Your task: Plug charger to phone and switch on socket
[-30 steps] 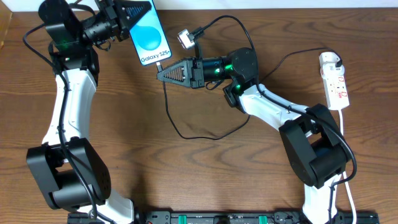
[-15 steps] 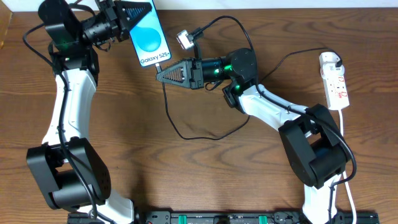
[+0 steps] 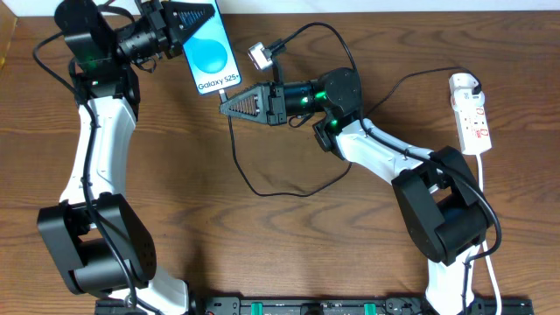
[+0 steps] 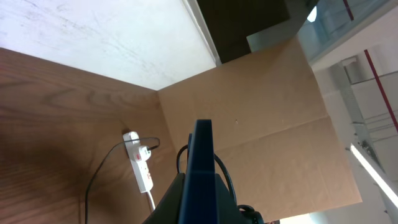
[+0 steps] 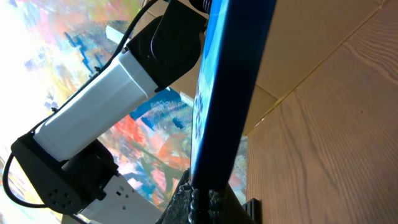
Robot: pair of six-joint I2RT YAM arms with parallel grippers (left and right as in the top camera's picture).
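Left pincer [image 3: 199,12] clamps the phone [image 3: 210,54]; right pincer [image 3: 224,104], closed on the charger [image 3: 241,167], meets its lower edge. Socket [image 3: 473,115] lies well apart, near the right bench [image 3: 306,249] edge.

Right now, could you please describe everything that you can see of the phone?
The phone is a slim black-edged slab with a bright blue screen, a darker oval and dark "Galaxy S25+" text. It is held off the table, screen upward, its far end clamped in the shut left end effector. The shut right end effector meets its lower edge with the charger; whether the plug is seated is hidden.
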